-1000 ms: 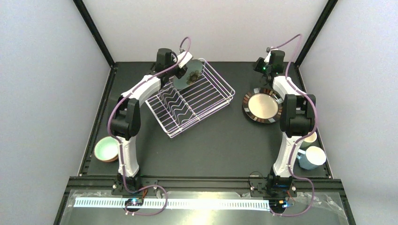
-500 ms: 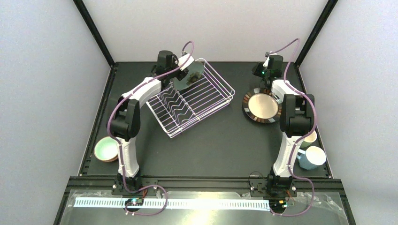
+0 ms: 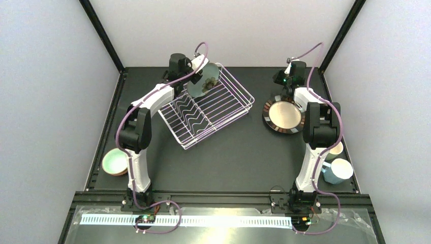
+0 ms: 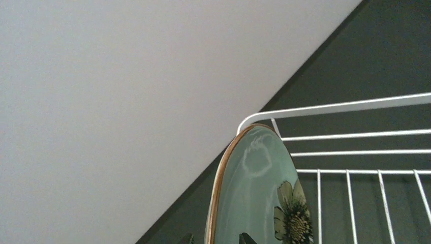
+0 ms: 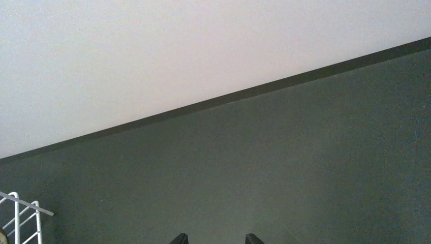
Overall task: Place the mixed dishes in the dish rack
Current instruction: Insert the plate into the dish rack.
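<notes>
Bowl (image 3: 114,161), mint inside: sat near left on the table (image 3: 239,152), beside the left arm (image 3: 152,99).
Blue mug (image 3: 338,171) and green mug (image 3: 336,149): stood near right, side by side, the green one partly hidden by the right arm (image 3: 315,122).
Cream plate (image 3: 283,115), dark rim: lay flat, right of the rack.
Rack (image 3: 213,109), white wire: sat mid-table, askew.
Flowered plate (image 3: 206,81): stood on edge at the rack's far corner, its rim pinched by the left gripper (image 4: 216,239), arm stretched far forward.
Right gripper (image 5: 215,239): fingers parted, grasping nothing, held beyond the cream plate.
</notes>
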Robot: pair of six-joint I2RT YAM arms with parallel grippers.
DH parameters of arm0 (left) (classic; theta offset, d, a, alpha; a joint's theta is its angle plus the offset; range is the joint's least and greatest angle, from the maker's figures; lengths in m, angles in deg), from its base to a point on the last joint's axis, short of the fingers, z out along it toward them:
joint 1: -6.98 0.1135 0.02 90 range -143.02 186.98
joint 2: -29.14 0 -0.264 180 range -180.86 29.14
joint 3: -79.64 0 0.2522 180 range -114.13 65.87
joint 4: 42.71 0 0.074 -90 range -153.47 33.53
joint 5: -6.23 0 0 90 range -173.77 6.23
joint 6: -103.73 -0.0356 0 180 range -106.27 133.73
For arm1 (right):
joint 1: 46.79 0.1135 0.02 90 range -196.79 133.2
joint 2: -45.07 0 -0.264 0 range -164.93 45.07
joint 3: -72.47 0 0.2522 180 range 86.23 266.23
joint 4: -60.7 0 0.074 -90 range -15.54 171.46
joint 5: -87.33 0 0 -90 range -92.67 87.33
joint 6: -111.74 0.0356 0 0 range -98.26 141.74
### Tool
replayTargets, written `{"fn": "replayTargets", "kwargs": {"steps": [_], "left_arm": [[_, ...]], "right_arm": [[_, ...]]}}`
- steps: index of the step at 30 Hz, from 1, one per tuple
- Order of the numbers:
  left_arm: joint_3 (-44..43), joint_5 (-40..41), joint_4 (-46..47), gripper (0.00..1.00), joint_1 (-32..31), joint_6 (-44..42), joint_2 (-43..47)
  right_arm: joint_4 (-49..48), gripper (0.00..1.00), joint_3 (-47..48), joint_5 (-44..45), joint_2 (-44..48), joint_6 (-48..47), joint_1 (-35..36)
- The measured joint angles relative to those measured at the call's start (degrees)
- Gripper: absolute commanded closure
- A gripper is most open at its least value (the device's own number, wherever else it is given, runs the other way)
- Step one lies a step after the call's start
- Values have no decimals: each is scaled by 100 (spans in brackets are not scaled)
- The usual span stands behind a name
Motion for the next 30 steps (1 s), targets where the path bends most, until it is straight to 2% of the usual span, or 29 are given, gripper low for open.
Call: {"fn": "replayTargets", "kwargs": {"steps": [14, 30], "left_arm": [[0, 299, 192, 47, 11, 105, 4], [0, 625, 570, 44, 11, 822, 284]], "right_arm": [[0, 36, 0, -2, 2, -107, 0], [372, 36, 201, 15, 35, -232, 0]]}}
